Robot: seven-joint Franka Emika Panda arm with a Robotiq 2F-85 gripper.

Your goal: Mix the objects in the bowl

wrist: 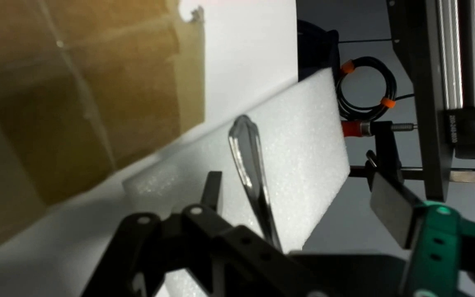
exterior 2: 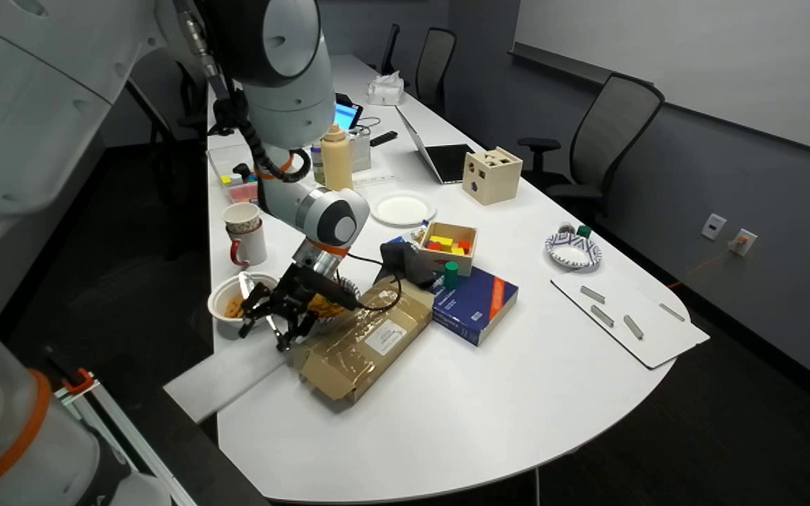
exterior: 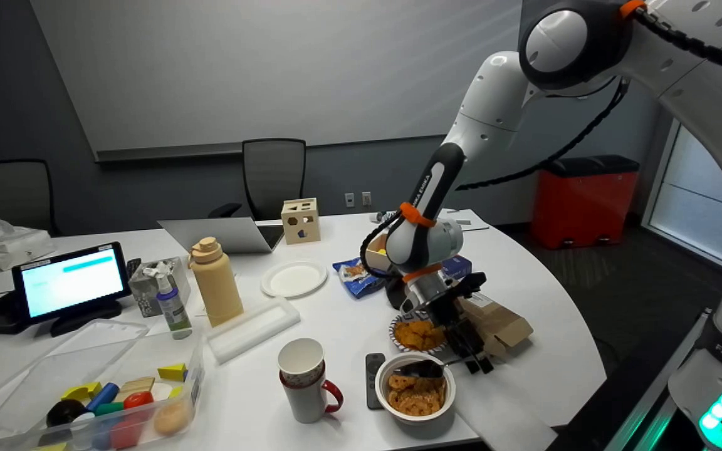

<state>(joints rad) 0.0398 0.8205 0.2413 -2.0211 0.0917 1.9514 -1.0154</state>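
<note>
White bowl (exterior: 450, 389): near the edge of the table (exterior 2: 574, 414), just beside a remote (exterior: 373, 368); a sideways push through the spoon (wrist: 245, 152) could slide or tip it, since nothing is seen steadying it.
Snack bits (exterior: 416, 399): heaped inside the white bowl; small and loose, they could fly over the rim if the stir is quick or digs deep.
Spoon: head in the white bowl, handle out over the rim; that slim, shiny handle could twist or slip if pinched weakly or at a slant.
Gripper (wrist: 297, 181): jaws wide, holding nothing; in the wrist view the handle runs between the 2 fingers, nearer 1 of them, so closing may shove the spoon aside before catching it.
Cardboard box (exterior 2: 370, 337): just beside the gripper in an exterior view; a broad swing could knock it.
Paper bowl (exterior: 395, 335): just beside the white bowl; a low sweep could catch its rim and spill the orange pieces (exterior: 417, 335).
</note>
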